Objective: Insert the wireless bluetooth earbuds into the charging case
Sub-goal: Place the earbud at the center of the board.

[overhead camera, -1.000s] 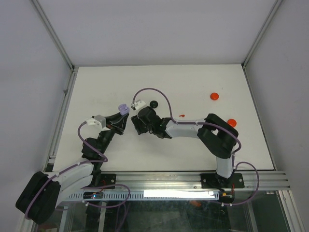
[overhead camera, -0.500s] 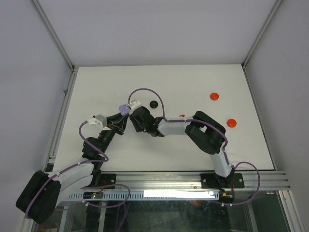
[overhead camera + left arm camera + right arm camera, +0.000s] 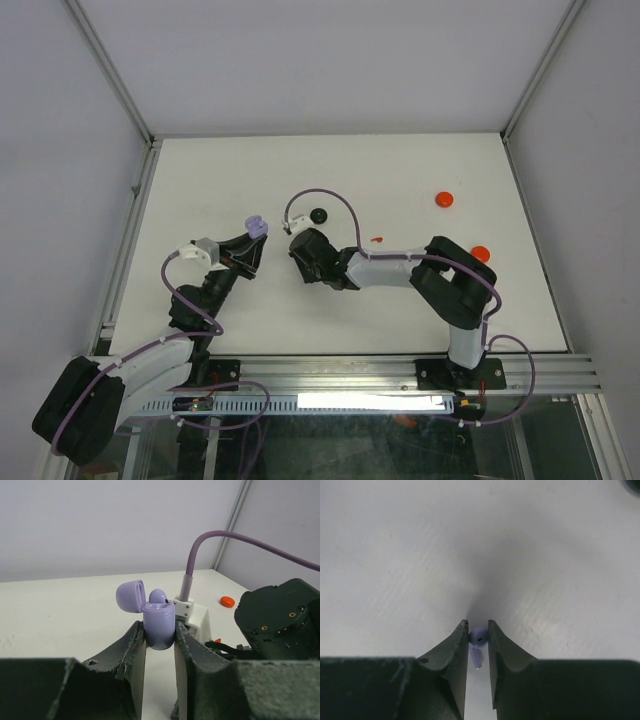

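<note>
Your right gripper (image 3: 478, 630) has backed away from the case since half a second ago. It now pinches a lavender earbud (image 3: 478, 639), round head up, stem down. Beside it, your left gripper (image 3: 159, 637) clamps the lavender charging case (image 3: 159, 625), upright, lid open, one earbud seated (image 3: 158, 596). Both arms reach forward over the table (image 3: 400, 170), elbows bent.

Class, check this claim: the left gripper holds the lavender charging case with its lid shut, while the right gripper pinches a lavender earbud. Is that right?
Not quite. The left wrist view shows the lavender charging case held in the left gripper with its lid flipped open, not shut, and one earbud already showing inside. The rest stands: the right gripper pinches a lavender earbud.
</note>
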